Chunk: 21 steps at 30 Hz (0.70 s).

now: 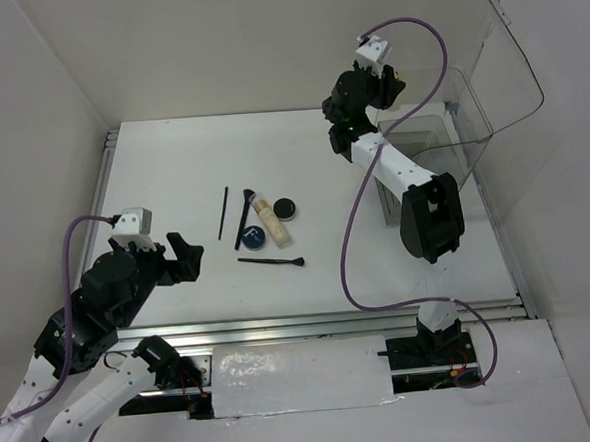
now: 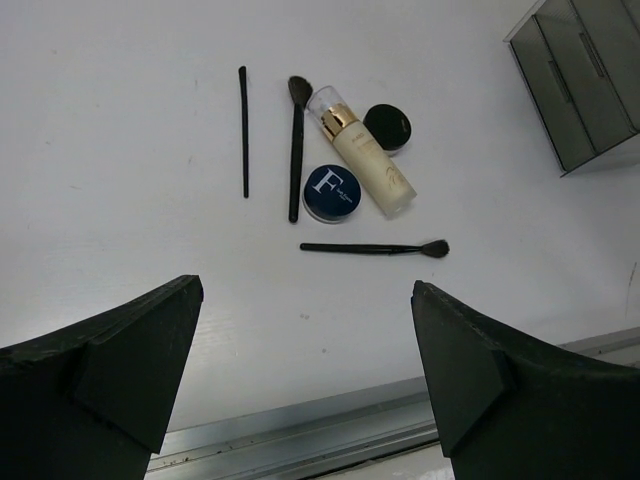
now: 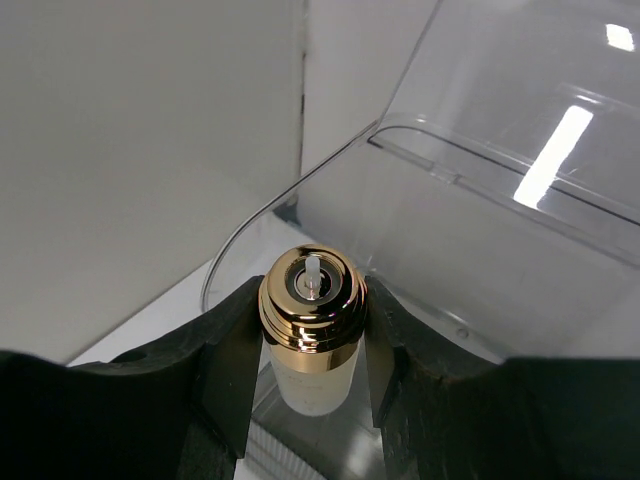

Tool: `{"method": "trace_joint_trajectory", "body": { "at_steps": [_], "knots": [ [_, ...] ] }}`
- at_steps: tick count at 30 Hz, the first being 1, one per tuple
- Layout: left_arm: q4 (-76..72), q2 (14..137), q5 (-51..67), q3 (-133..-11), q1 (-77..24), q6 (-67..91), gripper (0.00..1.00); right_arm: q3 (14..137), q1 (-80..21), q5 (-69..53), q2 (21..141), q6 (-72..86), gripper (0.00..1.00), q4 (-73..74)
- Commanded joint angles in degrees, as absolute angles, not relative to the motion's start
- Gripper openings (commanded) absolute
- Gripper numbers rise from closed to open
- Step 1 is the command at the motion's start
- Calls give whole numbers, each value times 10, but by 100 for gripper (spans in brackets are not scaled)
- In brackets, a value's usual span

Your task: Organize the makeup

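Note:
In the right wrist view my right gripper (image 3: 310, 312) is shut on a beige bottle (image 3: 312, 345) with a gold collar, held upright beside the clear box (image 3: 480, 250). The overhead view puts that gripper (image 1: 391, 85) high at the back right, with its bottle hidden. The rest of the makeup lies mid-table: a second beige bottle (image 2: 368, 165), a black compact (image 2: 388, 127), a dark-blue compact (image 2: 332, 192), a small brush (image 2: 375, 248), a longer brush (image 2: 296, 140) and a thin pencil (image 2: 244, 130). My left gripper (image 2: 305, 370) hangs open over the table's near edge, well short of them.
The tall clear plastic box (image 1: 469, 120) stands at the back right. A grey drawer unit (image 2: 585, 75) sits in front of it, partly under the right arm (image 1: 413, 184). A metal rail (image 2: 330, 425) runs along the table's near edge. White walls close in the left and back.

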State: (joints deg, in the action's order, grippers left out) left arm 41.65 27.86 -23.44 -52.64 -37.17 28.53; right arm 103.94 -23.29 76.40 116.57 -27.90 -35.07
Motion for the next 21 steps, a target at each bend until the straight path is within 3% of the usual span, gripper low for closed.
{"method": "trace_joint_trajectory", "body": {
  "at_steps": [1, 7, 13, 14, 15, 16, 18, 21],
  "knots": [
    [383, 280, -222, -522, -372, 270, 99, 1046, -227, 810, 1195, -452, 0, -594],
    [379, 294, -202, -520, -372, 263, 99, 1042, -222, 824, 1216, -440, 0, -625],
    [378, 296, -200, -519, -373, 263, 99, 1037, -215, 803, 1200, -185, 0, -406],
    [378, 297, -200, -518, -373, 263, 99, 1046, -212, 791, 1193, -120, 0, -267],
    [377, 297, -200, -518, -373, 263, 99, 1062, -208, 772, 1179, 69, 0, -154],
    [378, 298, -200, -518, -373, 263, 99, 1080, -197, 711, 1175, 165, 0, 59],
    [376, 299, -199, -519, -373, 262, 99, 1094, -187, 681, 1171, 251, 0, 122],
    [378, 300, -200, -519, -373, 264, 99, 1057, -200, 729, 1172, 185, 0, 43]
  ]
}}
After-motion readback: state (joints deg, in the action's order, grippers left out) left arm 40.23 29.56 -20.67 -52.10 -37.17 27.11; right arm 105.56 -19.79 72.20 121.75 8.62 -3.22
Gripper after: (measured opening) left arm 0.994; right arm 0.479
